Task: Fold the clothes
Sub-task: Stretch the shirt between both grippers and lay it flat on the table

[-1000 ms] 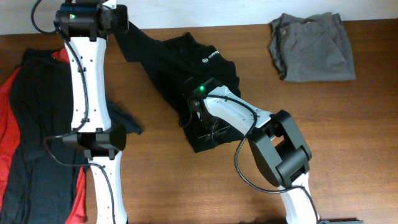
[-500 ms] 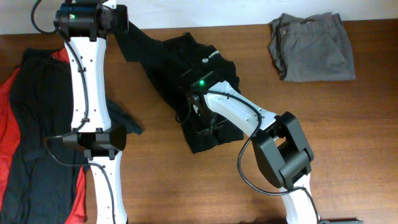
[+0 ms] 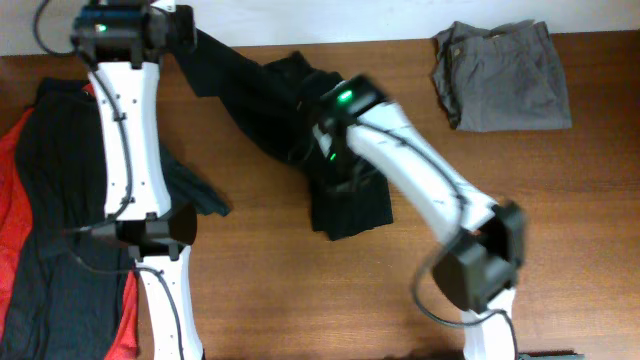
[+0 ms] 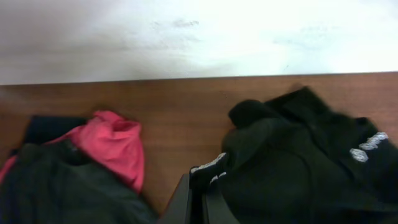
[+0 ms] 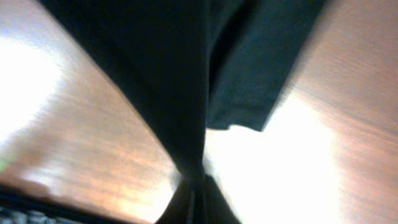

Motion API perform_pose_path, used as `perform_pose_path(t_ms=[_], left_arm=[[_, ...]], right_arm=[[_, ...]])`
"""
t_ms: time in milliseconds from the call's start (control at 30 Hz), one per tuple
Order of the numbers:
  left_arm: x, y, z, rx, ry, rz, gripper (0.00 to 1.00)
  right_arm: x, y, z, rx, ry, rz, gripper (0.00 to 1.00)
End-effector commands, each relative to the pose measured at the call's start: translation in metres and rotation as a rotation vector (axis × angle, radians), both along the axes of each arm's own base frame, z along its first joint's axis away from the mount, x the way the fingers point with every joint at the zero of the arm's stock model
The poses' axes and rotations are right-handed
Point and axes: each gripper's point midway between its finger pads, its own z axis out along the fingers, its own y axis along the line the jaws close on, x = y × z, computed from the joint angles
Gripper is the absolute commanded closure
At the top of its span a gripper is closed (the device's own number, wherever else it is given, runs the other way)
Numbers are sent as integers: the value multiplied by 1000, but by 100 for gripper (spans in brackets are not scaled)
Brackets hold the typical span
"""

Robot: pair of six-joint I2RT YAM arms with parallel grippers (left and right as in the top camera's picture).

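**Overhead: black shirt held at two points, being opened out, no fold made yet**

Step (my judgement): spreading. The shirt (image 3: 345, 205) is gripped by both claws but is bunched and twisted, so no fold can start. The next move calls for the claws to draw apart until the cloth between them is taut, then lay it flat on the bare table (image 3: 300, 300) near the middle. Both grips must hold through the pull. The slack heap under the right arm has to come free with it.

Left claw (image 4: 198, 186): jaws closed to a thin line. A lip of black cloth with white trim is caught at the tips. Seen from above, it sits at the far edge toward the far-left corner, with cloth trailing off it.

Right claw (image 5: 194, 180): wrist view is blurred. The black cloth narrows to a pinch at the fingers, so I read the jaws as closed on a fold of the shirt; no gap shows. Seen from above, it is over the middle of the table, on the shirt.

Outward: the shirt runs as a band from the far edge diagonally to the middle. A loose panel lies on the near side of the right claw.

The pile (image 3: 40, 200) of red and black clothes lies along the left edge, beside the left arm.

The shorts (image 3: 503, 75) are grey, at the far-right corner, well apart from the shirt.
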Motion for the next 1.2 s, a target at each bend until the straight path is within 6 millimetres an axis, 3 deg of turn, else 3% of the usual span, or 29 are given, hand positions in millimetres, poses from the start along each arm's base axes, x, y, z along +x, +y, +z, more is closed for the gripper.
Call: perform_pose_path(t_ms=[0, 67, 167, 333, 600, 767, 867, 967, 1167], left_arm=[[-47, 10, 99, 0, -205, 28, 99], [-70, 9, 132, -5, -273, 24, 99], [-99, 10, 167, -7, -348, 24, 99], [-151, 11, 218, -11, -468, 24, 99], [-250, 11, 256, -21, -550, 19, 99], [-289, 12, 275, -42, -625, 25, 99], [-291, 12, 276, -42, -629, 25, 99], [-279, 11, 271, -42, -608, 25, 99], [-224, 10, 242, -38, -504, 26, 99]], right_arm=[[20, -63, 109, 72, -287, -145, 96], [23, -112, 154, 107, -406, -270, 96], [15, -163, 192, 147, -508, -371, 96], [-17, -208, 236, 185, -643, -452, 96], [-92, -216, 296, 207, -877, -452, 96], [-134, -222, 318, 191, -996, -464, 96], [-141, -224, 322, 183, -1017, -470, 96], [-134, -225, 315, 170, -990, -476, 96], [-88, -227, 283, 141, -843, -485, 96]])
